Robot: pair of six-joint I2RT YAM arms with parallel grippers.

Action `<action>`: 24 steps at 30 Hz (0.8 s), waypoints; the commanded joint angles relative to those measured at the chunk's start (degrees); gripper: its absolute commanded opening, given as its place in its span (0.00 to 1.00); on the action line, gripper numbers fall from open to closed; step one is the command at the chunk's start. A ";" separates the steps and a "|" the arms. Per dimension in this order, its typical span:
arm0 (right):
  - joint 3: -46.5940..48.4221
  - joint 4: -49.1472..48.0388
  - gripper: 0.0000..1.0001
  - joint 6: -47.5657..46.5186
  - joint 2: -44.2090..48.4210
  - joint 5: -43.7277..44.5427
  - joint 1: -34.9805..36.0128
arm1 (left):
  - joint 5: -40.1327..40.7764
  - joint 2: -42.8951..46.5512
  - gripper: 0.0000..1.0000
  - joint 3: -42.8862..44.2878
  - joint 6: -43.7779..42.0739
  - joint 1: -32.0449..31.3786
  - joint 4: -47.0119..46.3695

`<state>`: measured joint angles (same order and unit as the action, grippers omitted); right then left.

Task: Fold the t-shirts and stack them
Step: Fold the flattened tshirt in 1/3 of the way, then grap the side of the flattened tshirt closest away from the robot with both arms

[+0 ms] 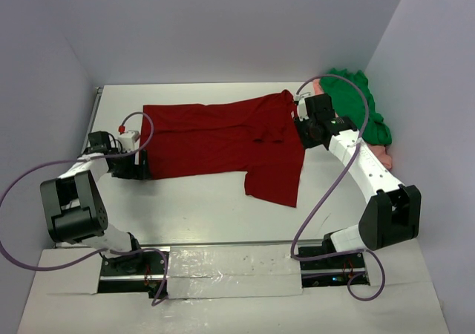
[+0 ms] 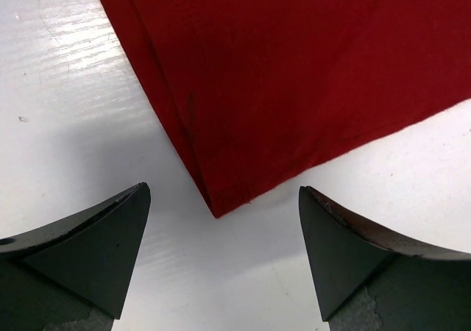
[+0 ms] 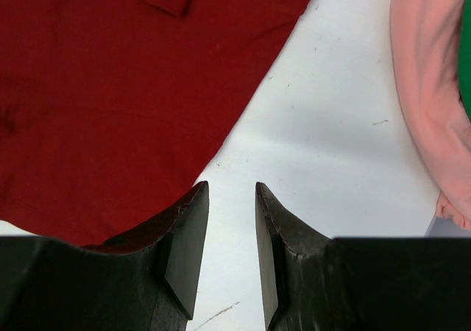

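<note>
Left fingers (image 2: 96, 235): spread wide, nothing between them. In the overhead view they sit at mid left, at the lower left corner of the dark red t-shirt (image 1: 215, 137). In the left wrist view that hem corner points down into the gap and its tip stops about level with the fingertips. Neither finger touches the cloth. Bare white counter (image 1: 208, 215) lies under and around the corner.

Dark red t-shirt: lies mostly flat across the middle of the counter. One sleeve hangs toward the lower centre of the overhead view, and its right end is rumpled.

Right fingers (image 3: 184, 228): a narrow gap, with bare counter showing through it and nothing clamped. The left-hand finger overlaps the red shirt's slanting edge; cannot tell whether it presses on the cloth. In the overhead view they are at the shirt's upper right end.

Salmon pink t-shirt (image 3: 427, 103): bunched at the right edge, apart from the fingers.

Bright green t-shirt (image 1: 356, 96): crumpled in the upper right corner, partly on top of the pink one.
</note>
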<state>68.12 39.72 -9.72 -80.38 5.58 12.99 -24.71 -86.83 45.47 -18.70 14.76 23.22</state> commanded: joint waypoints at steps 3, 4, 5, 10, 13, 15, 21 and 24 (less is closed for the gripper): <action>0.00 -1.76 0.39 0.22 2.16 0.66 0.10 | -1.04 -2.47 0.91 3.39 -0.46 0.44 1.21; 0.00 -1.76 0.39 0.22 2.16 0.66 0.19 | -1.22 -2.38 0.91 3.39 -0.55 0.53 1.21; 0.00 -1.67 0.39 0.22 2.07 0.66 0.19 | -1.39 -1.95 0.90 3.22 -0.55 0.44 1.04; 0.17 -1.49 0.39 0.22 1.98 0.66 0.19 | -2.27 -1.77 0.85 3.57 -0.37 0.44 0.86; 0.17 -1.49 0.39 0.31 2.07 0.66 0.19 | -2.97 -2.29 0.80 4.01 -0.46 0.44 1.38; 0.17 -1.40 0.39 0.31 1.98 0.66 0.19 | -3.06 -2.99 0.80 4.18 -0.37 0.53 1.47; 0.44 -0.44 0.39 0.22 0.75 0.04 0.19 | -4.64 -3.79 0.76 4.18 -1.69 0.44 3.23; 1.57 2.28 0.39 0.22 -2.92 -0.75 0.19 | -5.17 -4.66 0.69 4.27 -2.65 0.44 4.54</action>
<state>68.12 40.07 -9.72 -80.66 5.30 12.99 -27.31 -90.35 47.77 -19.35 14.81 25.34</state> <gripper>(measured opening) 0.393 0.733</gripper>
